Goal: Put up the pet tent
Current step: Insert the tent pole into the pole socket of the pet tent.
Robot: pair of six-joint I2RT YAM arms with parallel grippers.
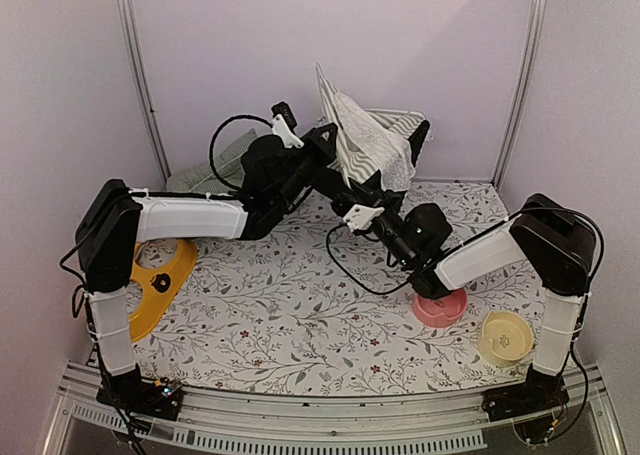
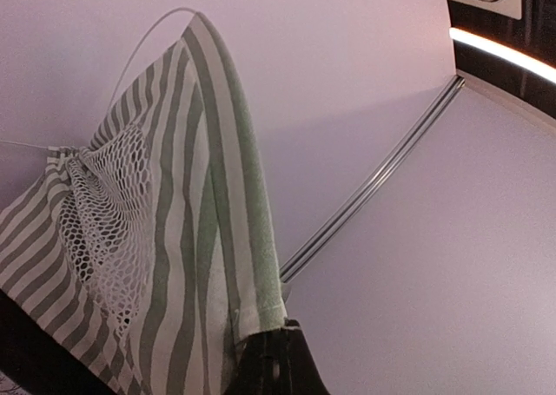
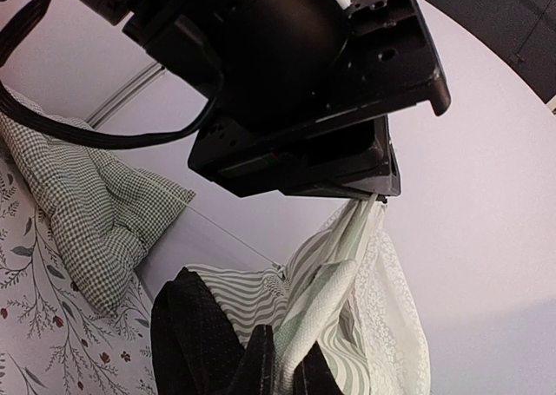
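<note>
The pet tent [image 1: 365, 140], green-and-white striped fabric with white mesh, hangs crumpled above the back of the table. My left gripper [image 1: 332, 138] is shut on its upper edge. In the left wrist view the striped cloth and mesh [image 2: 165, 230] rise from the closed fingertips [image 2: 274, 332], and a thin pole [image 2: 143, 39] arcs over the top. My right gripper [image 1: 377, 190] is below it, shut on a rolled fold of the tent [image 3: 347, 299]. The left gripper's black body [image 3: 330, 161] pinches the same cloth above the right fingers [image 3: 261, 365].
A green checked cushion [image 1: 205, 178] lies at the back left and shows again as the cushion [image 3: 78, 195] by the wall. On the floral mat [image 1: 300, 315] sit a yellow dish [image 1: 160, 275], a pink bowl [image 1: 440, 308] and a cream bowl [image 1: 505, 337]. Metal posts [image 1: 140, 75] flank the back wall.
</note>
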